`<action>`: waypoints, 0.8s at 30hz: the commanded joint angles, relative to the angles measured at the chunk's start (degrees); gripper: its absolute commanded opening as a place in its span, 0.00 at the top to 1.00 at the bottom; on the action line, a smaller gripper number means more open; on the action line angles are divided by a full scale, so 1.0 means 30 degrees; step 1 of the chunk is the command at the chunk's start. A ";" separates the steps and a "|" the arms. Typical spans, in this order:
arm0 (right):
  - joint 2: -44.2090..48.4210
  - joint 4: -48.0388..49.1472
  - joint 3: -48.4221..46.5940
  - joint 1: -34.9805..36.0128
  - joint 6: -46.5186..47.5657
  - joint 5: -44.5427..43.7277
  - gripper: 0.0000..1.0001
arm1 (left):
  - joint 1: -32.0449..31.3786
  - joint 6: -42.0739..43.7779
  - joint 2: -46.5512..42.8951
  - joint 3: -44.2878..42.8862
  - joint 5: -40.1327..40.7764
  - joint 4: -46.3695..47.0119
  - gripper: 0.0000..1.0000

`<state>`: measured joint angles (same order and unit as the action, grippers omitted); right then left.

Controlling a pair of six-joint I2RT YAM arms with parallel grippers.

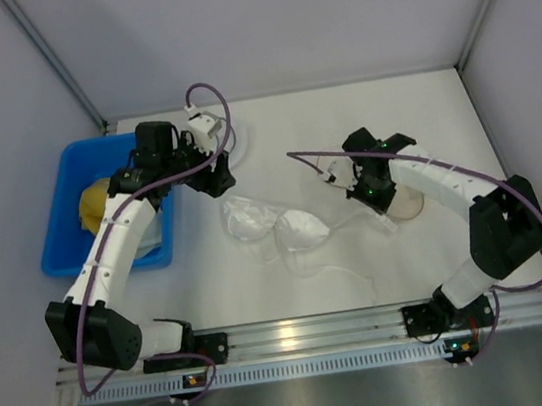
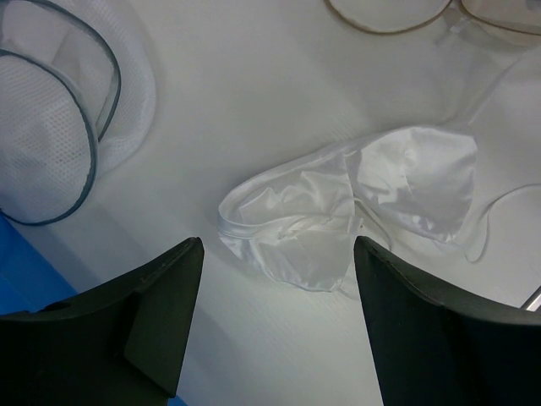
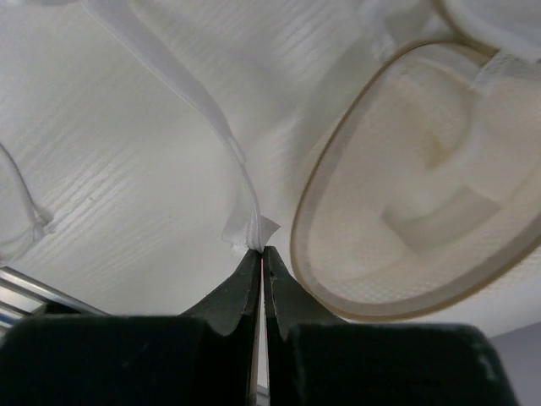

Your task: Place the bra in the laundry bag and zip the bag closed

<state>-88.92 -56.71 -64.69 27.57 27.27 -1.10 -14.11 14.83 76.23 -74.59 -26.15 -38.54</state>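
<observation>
My top camera: high behind arm bases, looking down on whole worktop [image 1: 401, 124]. Wrist cameras: close over worktop, looking out past left hand [image 2: 277, 245], right hand [image 3: 260, 251]. All three share bra [image 1: 277, 228].

No writing, label, brand, number or sign is legible on anything in view.

Robot lab cell, not a home. White matte desk [image 1: 411, 123] boxed in by plain grey panel walls [image 1: 276, 21]. Two white-and-black robot arms [image 1: 115, 245] bolted to a slotted aluminium rail [image 1: 310, 334] at the near edge. Purple cables [image 1: 222, 104] looping loose, blue plastic bin [image 1: 57, 223] on the left.
</observation>
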 commanded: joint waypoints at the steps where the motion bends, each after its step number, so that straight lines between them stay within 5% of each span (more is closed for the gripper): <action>1: 0.0199 -0.0434 -0.1782 -0.0021 0.1164 -0.1417 1.00 | 0.0191 -0.0372 -0.0682 0.0340 -0.0219 0.0954 0.22; 11: 0.0724 0.1731 -0.3342 0.3783 0.4643 -0.4754 1.00 | 0.1593 -0.1981 -0.1180 0.1570 -0.0393 0.1510 0.19; 17: 0.3122 0.6233 0.0082 0.8347 0.9968 -0.8591 1.00 | 0.2886 -0.3301 -0.0653 0.2566 -0.1565 0.1510 0.18; 24: 0.2199 0.9966 0.1615 1.1315 1.3558 -0.8511 1.00 | 0.3414 -0.4093 0.0079 0.2860 -0.2269 0.1540 0.18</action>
<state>-80.29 -35.51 -58.72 59.29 61.21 -23.83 -4.51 4.60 76.16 -66.15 -30.37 -36.16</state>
